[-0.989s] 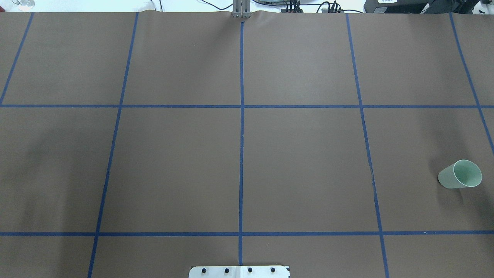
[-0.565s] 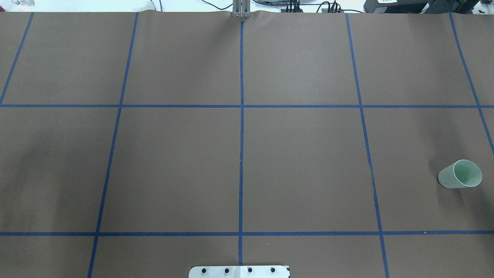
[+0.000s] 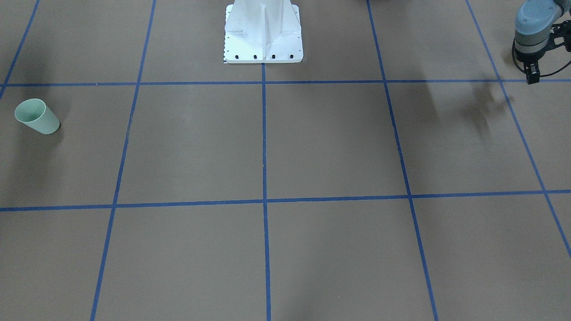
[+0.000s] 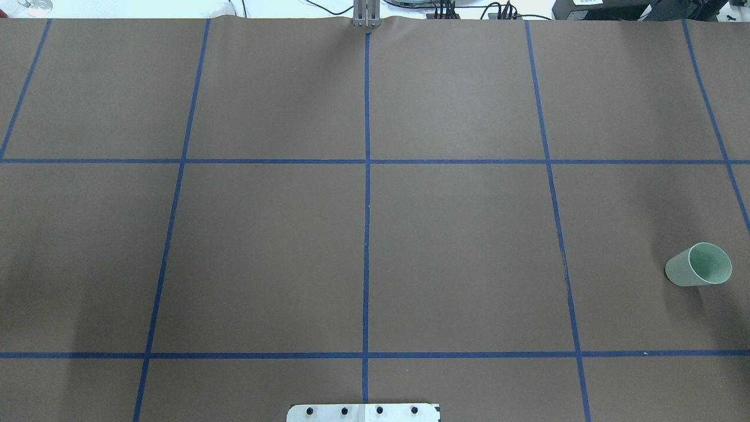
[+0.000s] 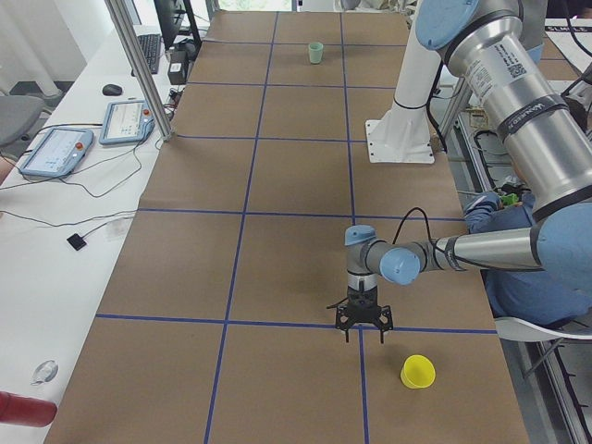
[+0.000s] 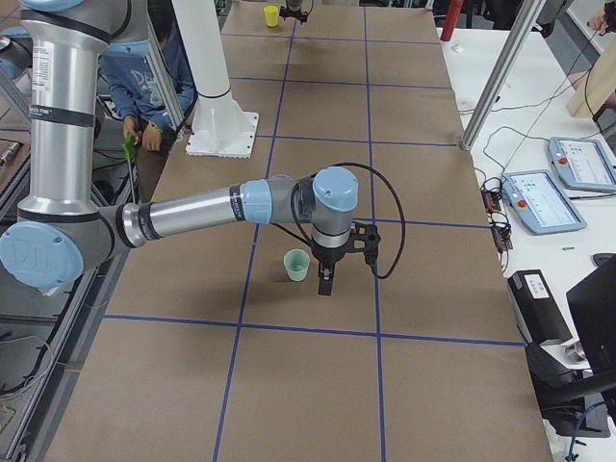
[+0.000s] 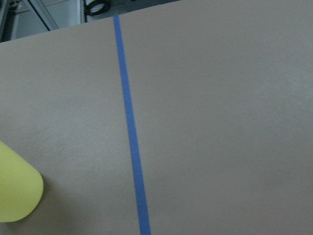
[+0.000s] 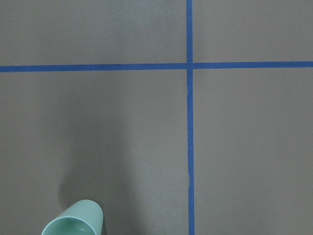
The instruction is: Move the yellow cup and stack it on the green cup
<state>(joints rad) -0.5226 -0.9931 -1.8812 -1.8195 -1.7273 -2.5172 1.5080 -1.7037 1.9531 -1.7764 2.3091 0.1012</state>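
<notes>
On the table: we saw brown paper (image 4: pixel 457 246) ruled into a grid by blue tape (image 4: pixel 367 234), with the white robot base (image 3: pixel 263 33) at one long edge.
Room: a white side bench (image 5: pixel 46 240) carried teach pendants (image 5: pixel 134 120) and cables.
Green cup (image 4: pixel 698 265): it stood upright at the robot's right end, mouth up, long axis vertical.
Yellow cup (image 5: pixel 417 372): it stood upright at the left end, mouth up, well apart from the green cup.
Left gripper (image 5: pixel 363 328): it hung near the yellow cup, fingers spread wide, holding nothing.
Right gripper (image 6: pixel 325 284): it was just beside the green cup; its fingers were spread wide.
</notes>
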